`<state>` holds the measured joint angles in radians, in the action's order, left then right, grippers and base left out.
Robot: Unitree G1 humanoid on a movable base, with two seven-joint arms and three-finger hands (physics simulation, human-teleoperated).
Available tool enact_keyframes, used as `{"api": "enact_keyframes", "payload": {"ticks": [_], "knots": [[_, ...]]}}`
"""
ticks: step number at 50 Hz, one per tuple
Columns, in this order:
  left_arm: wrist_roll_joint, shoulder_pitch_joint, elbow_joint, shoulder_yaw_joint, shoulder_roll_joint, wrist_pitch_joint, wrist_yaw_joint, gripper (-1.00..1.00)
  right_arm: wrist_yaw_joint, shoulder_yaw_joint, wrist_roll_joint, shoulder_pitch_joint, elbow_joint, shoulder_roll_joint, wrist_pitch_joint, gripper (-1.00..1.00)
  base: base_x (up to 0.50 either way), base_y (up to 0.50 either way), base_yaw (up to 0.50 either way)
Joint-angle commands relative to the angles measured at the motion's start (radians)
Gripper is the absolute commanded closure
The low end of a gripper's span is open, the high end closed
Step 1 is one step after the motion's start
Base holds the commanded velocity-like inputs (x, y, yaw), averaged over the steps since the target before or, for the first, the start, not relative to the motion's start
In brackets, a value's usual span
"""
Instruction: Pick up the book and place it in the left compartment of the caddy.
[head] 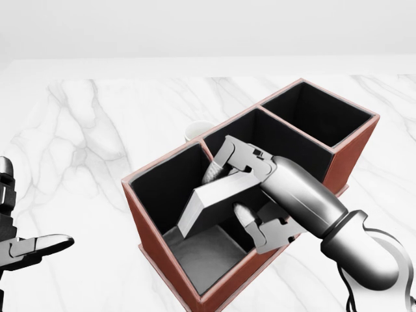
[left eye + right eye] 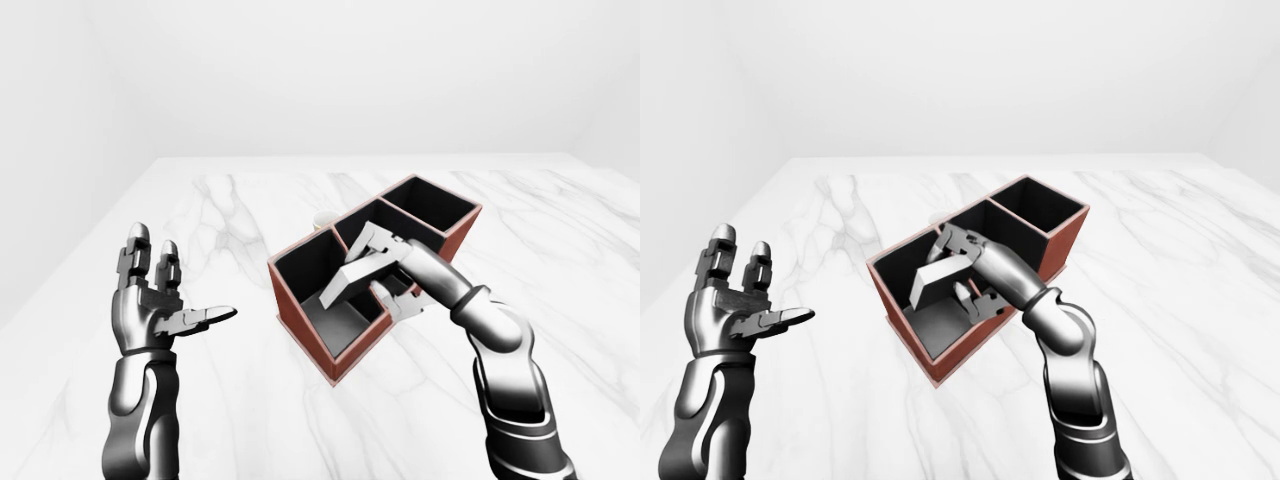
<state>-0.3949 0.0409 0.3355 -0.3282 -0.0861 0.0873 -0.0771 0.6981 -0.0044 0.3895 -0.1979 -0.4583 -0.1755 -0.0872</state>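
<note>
1. Left-eye view: left hand (image 2: 160, 300), fingers spread, idle and well apart from the caddy (image 2: 300, 318) on the table (image 2: 560, 260).
2. Head view: right hand (image 1: 250, 195) grips the book (image 1: 211, 198), tilted inside the left compartment; lower it level before releasing.
3. Right-eye view: same.

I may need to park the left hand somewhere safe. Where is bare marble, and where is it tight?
Bare marble lies left of the caddy, around the open left hand, and along the top of the view beyond the white cup. It is crowded over the caddy's left compartment, where the right hand holds the book.
</note>
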Motion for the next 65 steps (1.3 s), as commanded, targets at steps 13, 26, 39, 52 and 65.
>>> {"api": "enact_keyframes", "payload": {"ticks": [13, 26, 39, 52, 65], "knots": [[0.001, -0.001, 0.002, 0.001, 0.000, 0.000, 0.002, -1.00, 0.000, 0.002, -0.046, -0.012, 0.078, 0.017, 0.000, 1.00, 0.00, 0.00, 0.00], [0.002, 0.001, 0.003, 0.001, 0.001, 0.000, 0.001, -1.00, 0.000, 0.010, -0.031, -0.025, 0.124, 0.021, 0.000, 1.00, 0.00, 0.00, 0.00], [0.003, -0.001, -0.003, 0.003, 0.001, 0.000, 0.000, -1.00, 0.000, 0.032, 0.017, -0.022, 0.151, 0.035, 0.000, 1.00, 0.00, 0.00, 0.00], [0.003, 0.002, -0.001, 0.004, 0.002, 0.000, -0.002, -1.00, 0.000, 0.051, 0.045, -0.023, 0.174, 0.055, 0.000, 1.00, 0.00, 0.00, 0.00], [0.007, 0.003, 0.005, 0.007, 0.003, 0.000, 0.000, -1.00, 0.000, 0.065, 0.085, -0.036, 0.207, 0.070, 0.000, 1.00, 0.00, 0.00, 0.00]]}}
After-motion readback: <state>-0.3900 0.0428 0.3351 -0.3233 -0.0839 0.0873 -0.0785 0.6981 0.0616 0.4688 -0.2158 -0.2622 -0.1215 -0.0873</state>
